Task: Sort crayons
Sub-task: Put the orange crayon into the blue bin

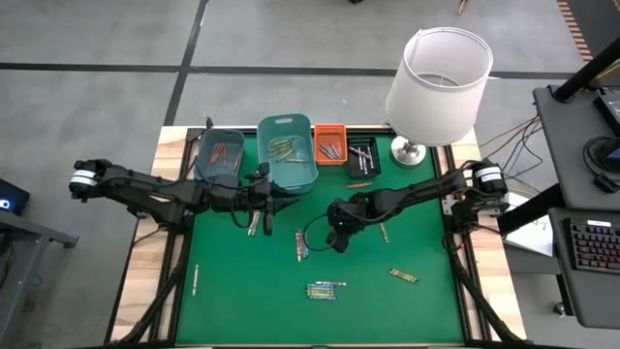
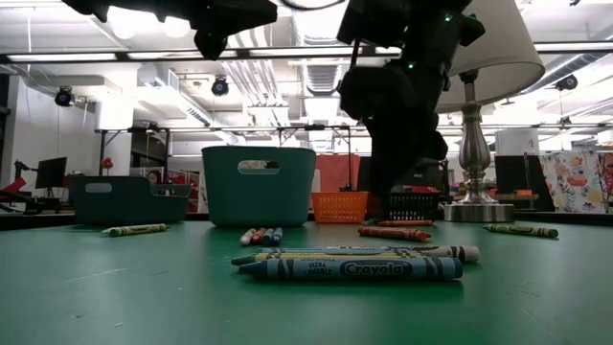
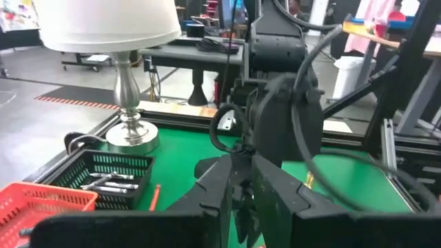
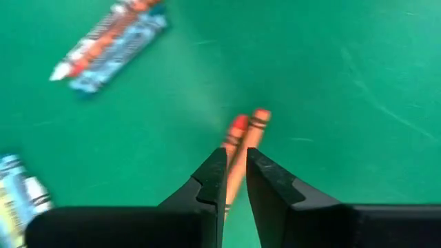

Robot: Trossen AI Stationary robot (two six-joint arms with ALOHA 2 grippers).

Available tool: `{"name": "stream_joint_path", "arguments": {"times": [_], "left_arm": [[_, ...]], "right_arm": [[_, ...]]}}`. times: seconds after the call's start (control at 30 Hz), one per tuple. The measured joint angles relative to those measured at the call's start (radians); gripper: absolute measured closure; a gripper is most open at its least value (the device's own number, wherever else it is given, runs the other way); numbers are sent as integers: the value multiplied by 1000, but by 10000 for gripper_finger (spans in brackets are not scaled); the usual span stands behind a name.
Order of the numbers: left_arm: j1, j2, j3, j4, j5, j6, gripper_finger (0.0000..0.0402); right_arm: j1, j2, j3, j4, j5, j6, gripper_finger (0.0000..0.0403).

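Orange crayons (image 4: 242, 141) sat below the right pincer (image 4: 235, 172), near the lamp (image 1: 438, 78); left pincer's (image 1: 260, 225) state unclear.

We see a table (image 1: 426, 310) with a green mat and wooden edges. Along its far side stand two teal bins (image 1: 288, 150), a small orange bin (image 1: 329, 144), a black basket (image 1: 363, 155) and a lamp (image 1: 409, 151). Crayons (image 1: 325, 289) lie scattered on the mat, near the middle, left and right.
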Motion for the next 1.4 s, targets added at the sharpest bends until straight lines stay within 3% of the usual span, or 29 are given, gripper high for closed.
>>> {"name": "stream_joint_path", "arguments": {"times": [0.2, 0.4, 0.63, 0.87, 1.4], "left_arm": [[-4, -3, -2, -9, -2, -28, 361], [-6, 8, -4, -11, -1, -28, 361], [-6, 8, -6, -10, -1, -28, 361], [-6, 8, -6, -7, -1, -36, 361], [-8, 8, -7, -7, -1, -40, 361]], "right_arm": [[0, 41, 64, -134, 80, 23, 360], [15, 53, 74, -119, 80, 13, 354], [36, 54, 74, -119, 74, 13, 300], [44, 54, 71, -104, 148, 29, 257], [44, 164, 67, -76, 176, 27, 265]]}}
